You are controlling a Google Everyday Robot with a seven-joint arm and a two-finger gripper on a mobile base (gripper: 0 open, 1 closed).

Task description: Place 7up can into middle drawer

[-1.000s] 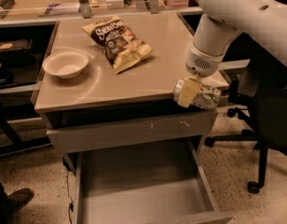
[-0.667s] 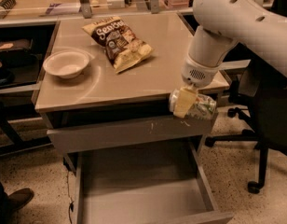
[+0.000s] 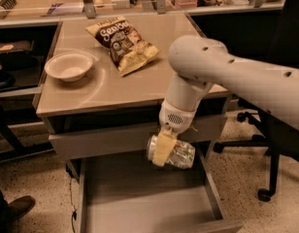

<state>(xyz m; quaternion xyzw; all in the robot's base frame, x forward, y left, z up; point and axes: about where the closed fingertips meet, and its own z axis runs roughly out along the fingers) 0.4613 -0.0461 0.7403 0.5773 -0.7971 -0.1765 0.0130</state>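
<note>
7up can [image 3: 182,154] lies sideways, clenched in the tool [image 3: 162,150], above the open middle drawer [image 3: 140,210].

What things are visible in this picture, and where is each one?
7up can: one, green and silver, lying sideways in the gripper, above the open drawer.
middle drawer: one, grey, pulled open under the table.
chip bag: one, brown and yellow, on the table.
bowl: one, white, on the table's left side.
table: one, beige top.
office chair: one, black, at the right.
gripper: one, cream, shut on the can, over the drawer's back part.
arm: one, white, from the right.
</note>
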